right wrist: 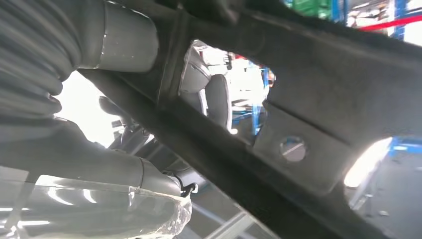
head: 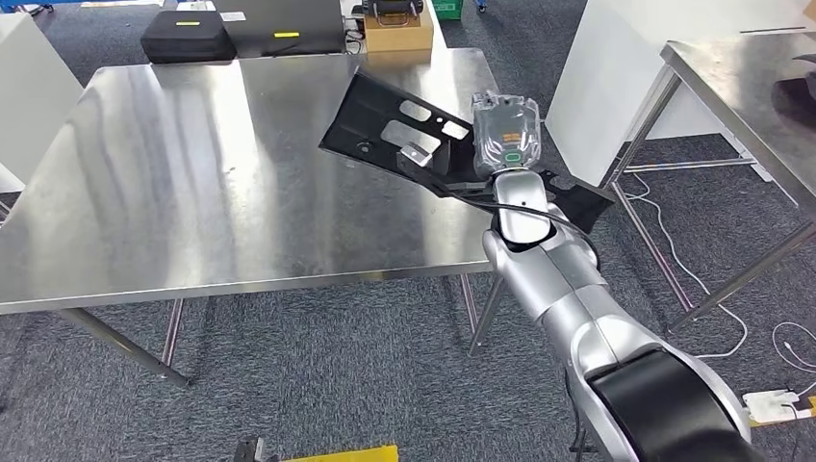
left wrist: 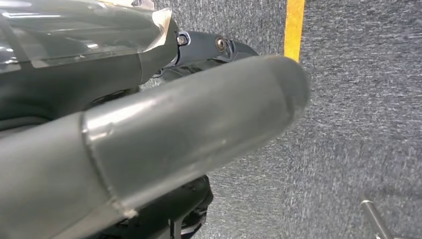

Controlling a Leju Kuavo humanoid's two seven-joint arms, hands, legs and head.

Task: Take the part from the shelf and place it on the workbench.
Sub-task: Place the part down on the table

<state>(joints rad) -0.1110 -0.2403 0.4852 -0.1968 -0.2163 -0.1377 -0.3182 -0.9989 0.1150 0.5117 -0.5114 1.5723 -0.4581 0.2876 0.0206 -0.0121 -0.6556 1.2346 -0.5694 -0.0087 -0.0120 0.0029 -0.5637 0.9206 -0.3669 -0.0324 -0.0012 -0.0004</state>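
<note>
Part [head: 385, 120]: black flat panel w/ several cut-outs, long axis running diagonally, far end pointing up-left over the bench [head: 192, 173], near end trailing down-right past the bench's right edge toward the wrist. Far end looks raised and tilted; whether any part touches the steel I cannot tell. The small grey piece just left of the hand is my own wrist camera mount, not part of the panel.

Right hand [head: 505, 135]: reaches in from lower right, silver forearm stretched up-left, hand over the bench's right edge, back of hand toward the head cam, clear plastic cover over it. Fingers [right wrist: 216, 99] are wrapped round the part's bar in the right wrist view, w/ the grey thumb on one side of the black strip and darker fingers on the other; so the hand grips the part. A round hole and a larger opening in the panel show just beyond the fingers.

Left hand [left wrist: 149, 144]: hangs low, wrist cam looking at grey carpet w/ a yellow floor line beyond the thumb tip. Thick grey thumb fills the shot; finger spread not readable, cannot tell.

Surface/room: bench is bare brushed steel on steel legs, grey carpet under it. Beyond the held part: black case, dark box, cardboard box at the far edge. Right of the hand: white panel, second steel bench, white cables on the floor.
</note>
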